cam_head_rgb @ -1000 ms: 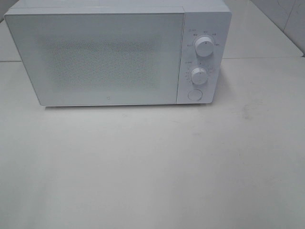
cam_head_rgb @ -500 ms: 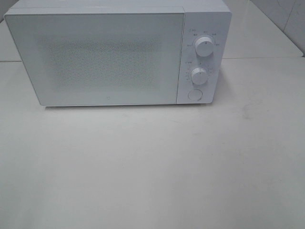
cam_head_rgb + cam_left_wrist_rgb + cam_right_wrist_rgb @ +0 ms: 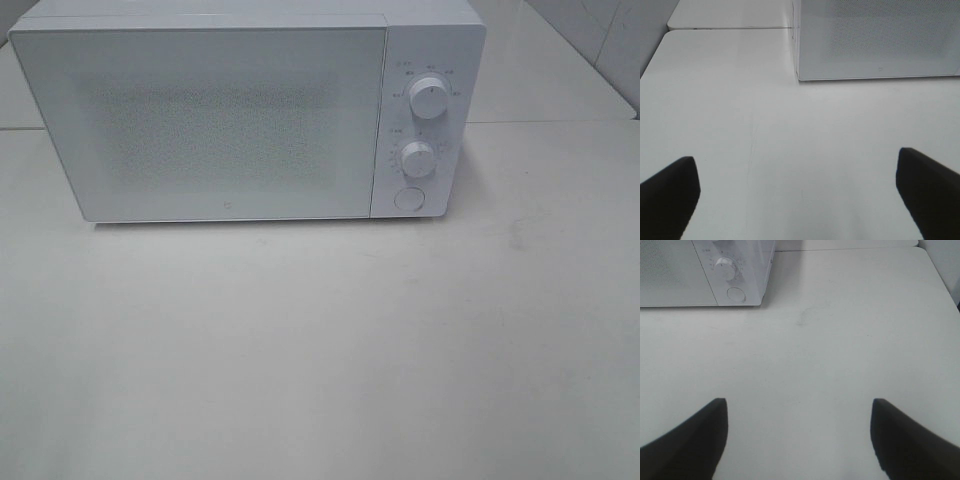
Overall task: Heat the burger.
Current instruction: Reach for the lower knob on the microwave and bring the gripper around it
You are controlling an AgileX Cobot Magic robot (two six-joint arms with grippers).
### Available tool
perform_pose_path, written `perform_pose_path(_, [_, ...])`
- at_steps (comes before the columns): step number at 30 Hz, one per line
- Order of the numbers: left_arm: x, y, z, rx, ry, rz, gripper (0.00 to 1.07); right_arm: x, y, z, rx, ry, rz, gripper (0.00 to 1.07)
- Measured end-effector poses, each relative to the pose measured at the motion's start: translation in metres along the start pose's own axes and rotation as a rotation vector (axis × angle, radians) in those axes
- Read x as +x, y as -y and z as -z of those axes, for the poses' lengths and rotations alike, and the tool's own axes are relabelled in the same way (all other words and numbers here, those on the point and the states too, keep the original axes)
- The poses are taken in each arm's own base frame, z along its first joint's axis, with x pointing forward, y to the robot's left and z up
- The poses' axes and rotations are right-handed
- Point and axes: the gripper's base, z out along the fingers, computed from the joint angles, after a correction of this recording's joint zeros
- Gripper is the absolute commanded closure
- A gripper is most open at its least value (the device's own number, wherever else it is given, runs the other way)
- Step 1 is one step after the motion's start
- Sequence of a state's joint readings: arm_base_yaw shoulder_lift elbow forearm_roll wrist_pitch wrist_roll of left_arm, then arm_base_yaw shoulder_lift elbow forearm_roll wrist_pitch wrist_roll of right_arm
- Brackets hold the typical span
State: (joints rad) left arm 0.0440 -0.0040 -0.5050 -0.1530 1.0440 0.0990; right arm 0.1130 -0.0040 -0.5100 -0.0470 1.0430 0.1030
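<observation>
A white, boxy microwave oven (image 3: 230,120) is sitting at the back of the pale, matte counter (image 3: 320,350), and it is the only large thing showing on that surface. Its wide door (image 3: 200,125) is lying flush with the front, closed, and the fine grey speckling across the panel is blocking any look into the cavity. The burger is not showing in any of the three views, so where it is cannot be told.

On the panel right of the door, a white upper dial (image 3: 428,97) is standing above a white lower dial (image 3: 418,158), and a round white button (image 3: 408,198) is sitting just under them. A thin seam (image 3: 550,122) is running across the counter behind the oven, and a light tiled wall (image 3: 615,45) is rising at the far right corner. A faint grey smudge (image 3: 802,317) is marking the counter off the oven's control-panel end.

The left gripper (image 3: 796,170) is hanging over bare counter off the oven's door-side corner, its dark jaws spread wide with nothing between them. The right gripper (image 3: 799,412) is hanging over bare counter off the control-panel end, its dark jaws likewise spread apart and gripping nothing. Both are well apart from the oven, and nothing is standing between them and its front.
</observation>
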Motion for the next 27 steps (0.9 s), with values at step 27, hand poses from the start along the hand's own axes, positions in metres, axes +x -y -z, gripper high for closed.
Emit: perform_pose_path(27, [0.0, 0.0, 0.0, 0.0, 0.0, 0.0, 0.07, -0.016, -0.001, -0.003, -0.001, 0.052, 0.005, 0.31])
